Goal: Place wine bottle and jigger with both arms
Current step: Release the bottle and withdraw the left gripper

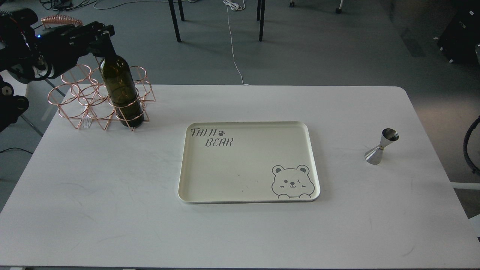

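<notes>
The dark olive-green wine bottle stands nearly upright in the front right ring of a copper wire rack at the table's far left. My left gripper comes in from the left and is opening around the bottle's neck, hiding it. The small steel jigger stands upright on the table at the right, alone. My right gripper is not in view; only a black cable shows at the right edge.
A cream tray with a bear drawing and "TAIJI BEAR" lettering lies at the table's middle, with nothing on it. Chair and table legs stand on the floor beyond the far edge. A white round stool shows at far left.
</notes>
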Tool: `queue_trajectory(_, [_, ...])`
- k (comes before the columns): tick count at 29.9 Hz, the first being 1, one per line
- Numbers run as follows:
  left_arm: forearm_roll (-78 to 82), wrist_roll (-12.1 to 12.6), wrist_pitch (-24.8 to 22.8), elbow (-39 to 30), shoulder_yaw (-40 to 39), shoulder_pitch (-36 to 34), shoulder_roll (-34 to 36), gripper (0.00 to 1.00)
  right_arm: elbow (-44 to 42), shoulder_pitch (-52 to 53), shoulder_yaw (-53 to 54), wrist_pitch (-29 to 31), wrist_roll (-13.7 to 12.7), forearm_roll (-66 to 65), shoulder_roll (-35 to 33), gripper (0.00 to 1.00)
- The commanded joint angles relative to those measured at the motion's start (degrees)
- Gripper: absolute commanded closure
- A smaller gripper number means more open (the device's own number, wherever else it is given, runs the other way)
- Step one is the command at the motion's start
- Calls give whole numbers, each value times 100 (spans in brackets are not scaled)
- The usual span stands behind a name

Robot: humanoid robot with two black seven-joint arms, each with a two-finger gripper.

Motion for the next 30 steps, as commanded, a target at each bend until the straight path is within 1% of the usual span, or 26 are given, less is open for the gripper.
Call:
queue_trajectory(1, [0, -4, 1, 3, 0, 0, 1, 48, 0, 0, 0, 0, 0, 0, -1, 5])
queue_trajectory(2, [-17, -4, 1, -6, 0, 0, 1, 47, 0, 0, 0, 0, 0, 0, -1, 5])
queue_trajectory(3, [-78, 5, 1, -6, -9, -8, 10, 42, 0, 0, 0, 0, 0, 0, -1, 5])
queue_trajectory(4, [-157, 23, 1, -6, -44, -9, 10, 33, 0, 0, 0, 0, 0, 0, -1, 5])
queue_trajectory(5, [-306, 40, 27, 3, -96, -26, 18, 18, 0, 0, 0, 0, 0, 0, -10, 5])
queue_trajectory(6, [-525, 32, 53, 3, -105, -52, 27, 9, -9, 0, 0, 0, 0, 0, -10, 5])
queue_trajectory(8, [-1148, -38, 62, 3, -106, -79, 80, 6, -9, -8, 0, -18, 0, 0, -1, 5])
queue_trajectory(9, [-1543, -39, 71, 3, -106, -88, 115, 2, -17, -8, 0, -27, 0, 0, -1, 5])
queue_trajectory(13, [-3151, -47, 62, 108, -132, -96, 387, 2, -9, -8, 0, 8, 0, 0, -1, 2])
queue_trajectory(19, [-5200, -39, 1, 512, -132, -96, 502, 2, -17, -35, 17, -18, 0, 0, 8, 1])
queue_trajectory(22, [-6298, -47, 9, 775, -158, -88, 493, 2, -26, -96, 35, -9, 0, 0, -10, 1])
queue_trajectory(25, [-7659, -39, -34, 1267, -255, -61, 458, 2, -9, -158, 44, 52, 0, 9, -54, 1])
queue_trajectory(27, [-8583, -39, -253, 1592, -255, -26, 440, 2, -17, -167, 44, 52, 0, 9, -54, 1])
queue_trajectory(30, [-9603, -30, -920, 2022, -246, 26, 397, 2, -26, -167, 79, 52, 0, 17, -10, 1])
